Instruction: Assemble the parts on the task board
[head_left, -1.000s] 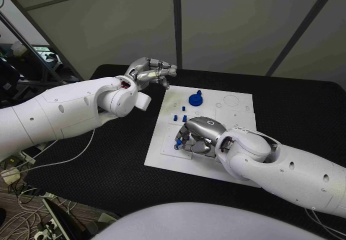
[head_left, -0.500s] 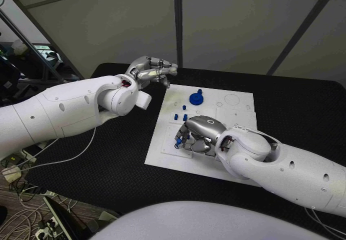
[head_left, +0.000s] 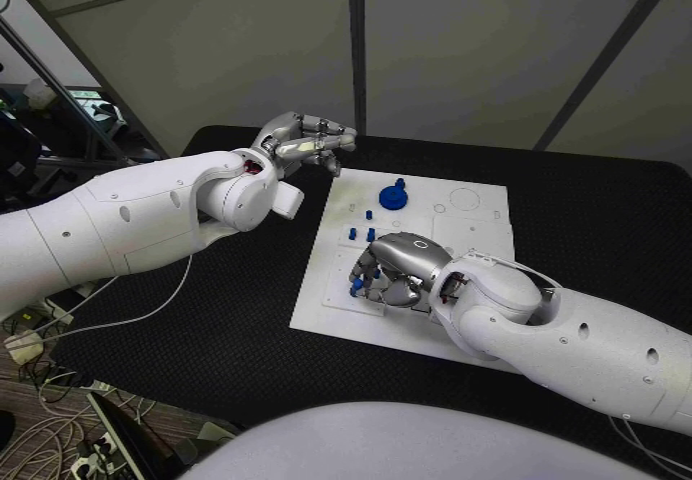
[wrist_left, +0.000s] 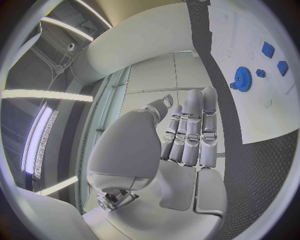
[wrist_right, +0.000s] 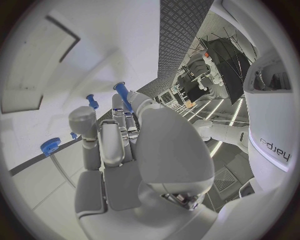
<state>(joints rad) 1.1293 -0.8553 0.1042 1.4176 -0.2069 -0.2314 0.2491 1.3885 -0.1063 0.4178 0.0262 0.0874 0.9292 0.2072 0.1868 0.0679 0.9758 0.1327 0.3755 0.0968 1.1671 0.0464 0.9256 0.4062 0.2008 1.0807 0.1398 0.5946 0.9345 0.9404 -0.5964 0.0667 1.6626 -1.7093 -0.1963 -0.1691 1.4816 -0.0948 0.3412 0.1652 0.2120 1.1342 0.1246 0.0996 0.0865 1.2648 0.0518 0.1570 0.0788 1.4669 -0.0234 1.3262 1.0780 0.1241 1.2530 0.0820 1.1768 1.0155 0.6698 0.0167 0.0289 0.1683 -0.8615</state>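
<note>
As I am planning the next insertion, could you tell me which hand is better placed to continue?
Probably the right hand: it is low over the task board and holds a small blue peg. The left hand hovers off the board's far left corner, holding nothing.

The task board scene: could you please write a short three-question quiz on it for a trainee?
1. True or false: the left hand rests on the task board.
2. Where is the blue gear? A: in the left hand. B: on the board's far part. C: on the black table, off the board.
3. Which hand pinches a blue peg?
Key: 1 false, it is held off the board's far corner and holds nothing; 2 B; 3 the right hand.
</note>
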